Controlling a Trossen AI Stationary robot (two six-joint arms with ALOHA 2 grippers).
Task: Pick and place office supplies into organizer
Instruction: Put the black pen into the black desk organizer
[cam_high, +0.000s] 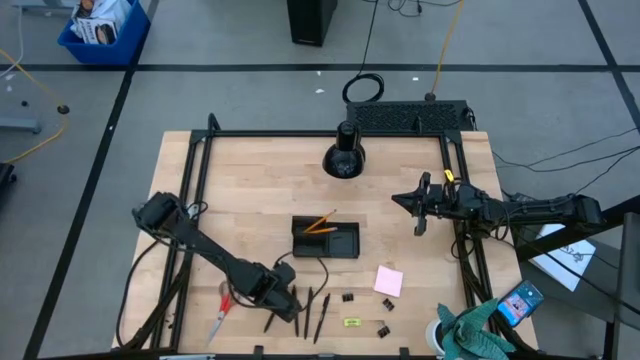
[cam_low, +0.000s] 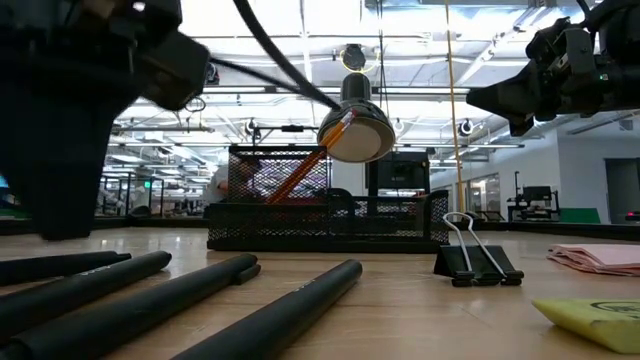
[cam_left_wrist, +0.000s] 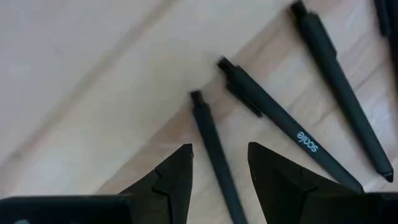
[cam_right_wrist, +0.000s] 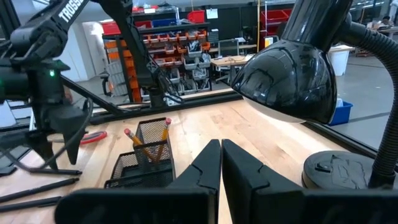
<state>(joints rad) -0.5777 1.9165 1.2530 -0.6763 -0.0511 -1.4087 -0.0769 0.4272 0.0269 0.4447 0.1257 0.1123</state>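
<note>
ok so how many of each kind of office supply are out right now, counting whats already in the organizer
pens: 4
pencils: 2, in the organizer
binder clips: 3
scissors: 1
sticky-note pad: 1
yellow-green piece: 1
total: 12

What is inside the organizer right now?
Two orange pencils stand tilted in the tall cup compartment of the organizer, seen from above and in the right wrist view. The low compartments look empty from above, though their dark mesh floor could hide something small.
</note>
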